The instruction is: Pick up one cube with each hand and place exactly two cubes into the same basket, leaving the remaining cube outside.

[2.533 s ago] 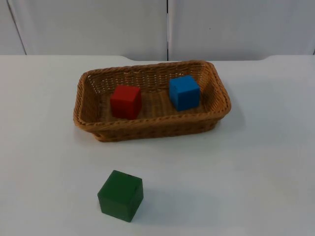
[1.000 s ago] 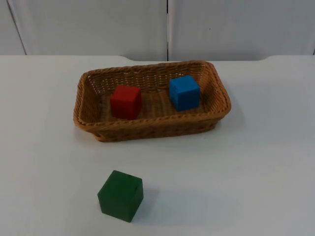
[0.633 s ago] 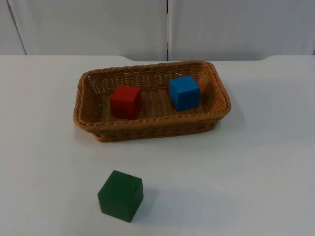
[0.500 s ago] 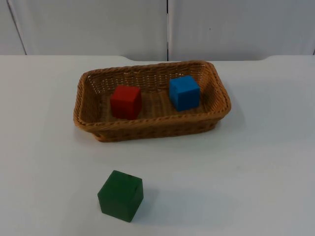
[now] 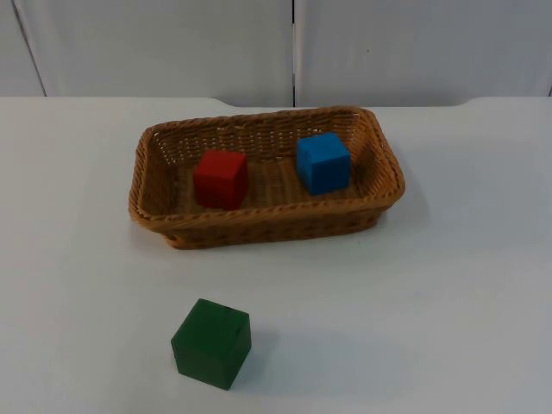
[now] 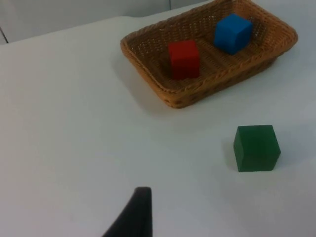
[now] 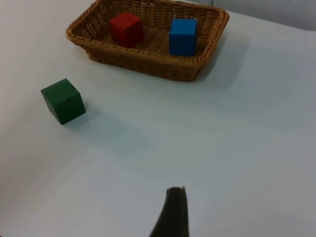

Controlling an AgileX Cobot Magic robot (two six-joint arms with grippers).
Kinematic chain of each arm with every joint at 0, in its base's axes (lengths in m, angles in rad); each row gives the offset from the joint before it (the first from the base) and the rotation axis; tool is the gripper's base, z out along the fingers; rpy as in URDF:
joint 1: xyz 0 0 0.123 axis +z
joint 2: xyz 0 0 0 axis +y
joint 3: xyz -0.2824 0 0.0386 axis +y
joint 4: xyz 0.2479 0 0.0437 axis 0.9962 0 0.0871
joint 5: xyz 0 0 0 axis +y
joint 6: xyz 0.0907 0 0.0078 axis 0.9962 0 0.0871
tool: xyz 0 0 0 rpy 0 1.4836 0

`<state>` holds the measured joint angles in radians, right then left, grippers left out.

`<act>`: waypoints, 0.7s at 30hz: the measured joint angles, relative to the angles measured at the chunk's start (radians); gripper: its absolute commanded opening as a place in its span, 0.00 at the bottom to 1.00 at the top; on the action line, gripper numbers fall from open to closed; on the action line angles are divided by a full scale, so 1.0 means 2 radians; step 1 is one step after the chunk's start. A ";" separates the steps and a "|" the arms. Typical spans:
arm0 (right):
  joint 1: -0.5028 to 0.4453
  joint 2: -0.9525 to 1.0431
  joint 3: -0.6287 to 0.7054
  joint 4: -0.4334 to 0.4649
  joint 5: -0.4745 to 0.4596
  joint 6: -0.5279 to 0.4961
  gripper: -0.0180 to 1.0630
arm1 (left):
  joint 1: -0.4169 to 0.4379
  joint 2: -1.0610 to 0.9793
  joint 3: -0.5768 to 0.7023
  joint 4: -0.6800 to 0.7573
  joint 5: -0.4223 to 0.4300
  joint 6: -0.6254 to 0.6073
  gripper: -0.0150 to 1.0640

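Wicker basket (image 5: 384, 185), brown, rectangular — stands on the white table (image 5: 448, 285) toward the grey partition wall (image 5: 414, 47). Contents: red cube (image 5: 220, 178) and blue cube (image 5: 323, 162), apart from each other, both resting on the basket floor. Green cube (image 5: 211, 343) — on the bare table, outside the basket, well apart from its near rim. Left gripper (image 6: 134, 217) and right gripper (image 7: 172, 212) — each hangs above the table away from all three cubes, one black fingertip visible; whether either is released or clenched cannot be told.
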<state>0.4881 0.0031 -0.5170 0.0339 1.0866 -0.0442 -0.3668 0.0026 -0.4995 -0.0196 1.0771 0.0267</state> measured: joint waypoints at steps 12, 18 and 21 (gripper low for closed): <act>0.000 0.000 0.000 0.000 0.000 0.000 0.78 | 0.000 0.000 0.000 0.000 0.000 -0.002 0.99; 0.000 0.000 0.000 0.000 0.000 0.000 0.99 | 0.000 0.000 0.000 0.000 0.000 -0.003 0.99; 0.000 0.000 0.000 0.000 0.000 0.000 0.99 | 0.000 0.000 0.000 0.001 0.000 -0.006 0.99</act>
<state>0.4881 0.0031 -0.5170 0.0339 1.0866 -0.0442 -0.3668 0.0026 -0.4995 -0.0170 1.0771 0.0141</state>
